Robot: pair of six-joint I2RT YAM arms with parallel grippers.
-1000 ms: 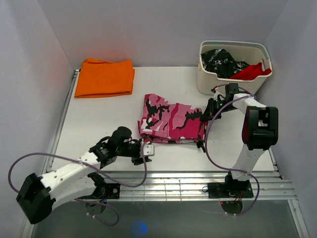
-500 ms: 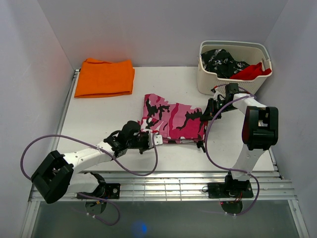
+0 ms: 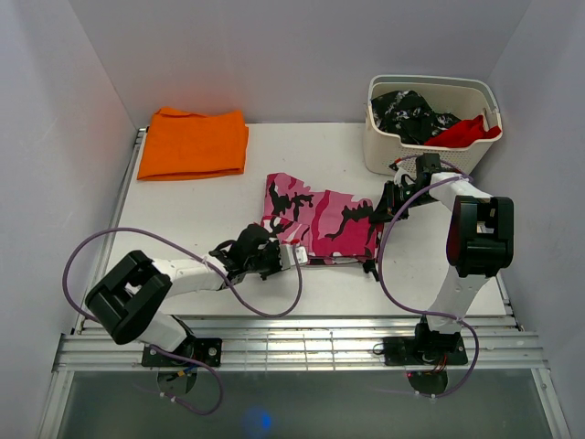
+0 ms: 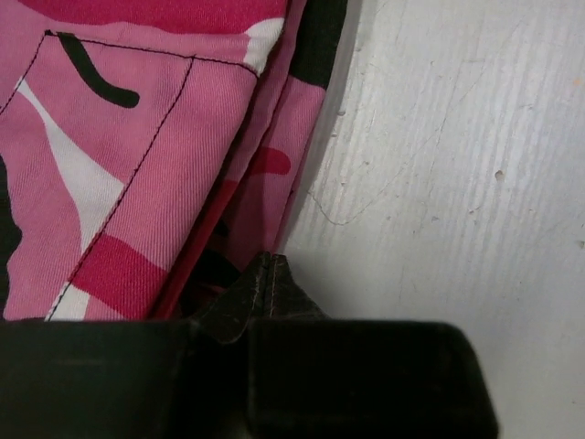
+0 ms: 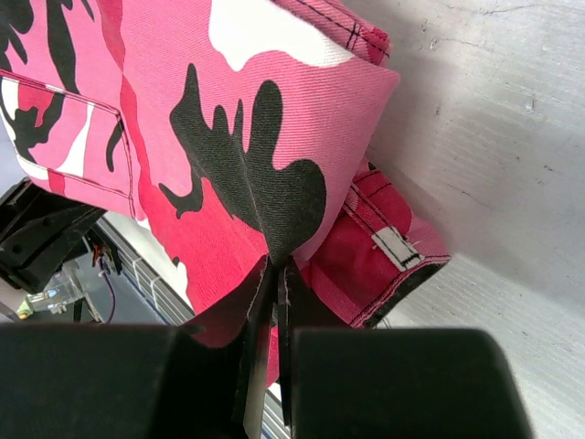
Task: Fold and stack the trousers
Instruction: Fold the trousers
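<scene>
Trousers [image 3: 320, 224] x1, folded; R jaws pinch edge, L jaws too.

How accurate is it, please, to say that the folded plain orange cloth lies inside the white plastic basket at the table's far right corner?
Not quite: the top external view shows the folded plain orange cloth flat on the table at its far left corner, outside the white plastic basket, which stands at the far right corner.
</scene>
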